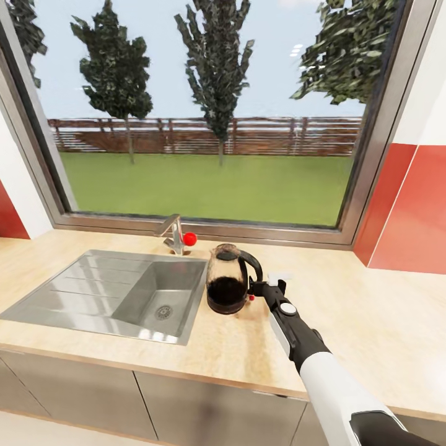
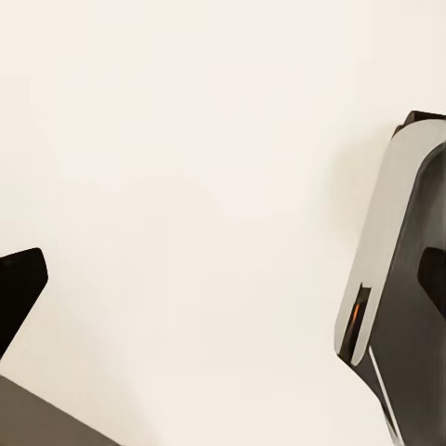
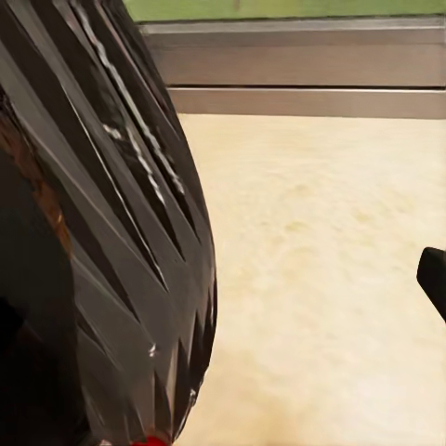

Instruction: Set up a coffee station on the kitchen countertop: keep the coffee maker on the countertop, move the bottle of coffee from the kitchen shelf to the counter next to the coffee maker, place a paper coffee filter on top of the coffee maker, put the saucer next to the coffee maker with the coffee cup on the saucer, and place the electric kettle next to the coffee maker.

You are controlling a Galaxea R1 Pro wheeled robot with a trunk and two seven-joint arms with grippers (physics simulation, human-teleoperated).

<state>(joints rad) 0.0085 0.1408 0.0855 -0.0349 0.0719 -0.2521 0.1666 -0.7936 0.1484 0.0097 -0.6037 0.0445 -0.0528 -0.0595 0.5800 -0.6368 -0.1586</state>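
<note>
The rounded clear glass electric kettle [image 1: 228, 280] with its black lid, black base and black loop handle is standing upright on the light wood-tone table [image 1: 371, 322], just beside the right rim of the stainless steel sink [image 1: 111, 294]. Behind the sink, the metal faucet [image 1: 173, 233] with a small red knob is rising near the window sill, close to the kettle's rear left. A large window [image 1: 210, 111] is looking out on green lawn, a brown fence and dark trees, and red wall panels [image 1: 409, 210] are flanking it on the right.

The robot's right arm is reaching in from the lower right, and its black right end effector [image 1: 253, 290] is sitting at the kettle's handle. Contact seems likely, yet whether the fingers are clamped on the handle or merely beside it is too hard to make out. In the right wrist view the kettle's dark ribbed glass body [image 3: 102, 242] is looming very close, with one finger tip [image 3: 433, 279] cut off at the frame edge over bare worktop.

In the left wrist view, a dark finger tip [image 2: 19, 288] is showing against a plain pale surface beside a grey and black part of the robot [image 2: 400, 279]; the left end effector's opening cannot be judged.
</note>
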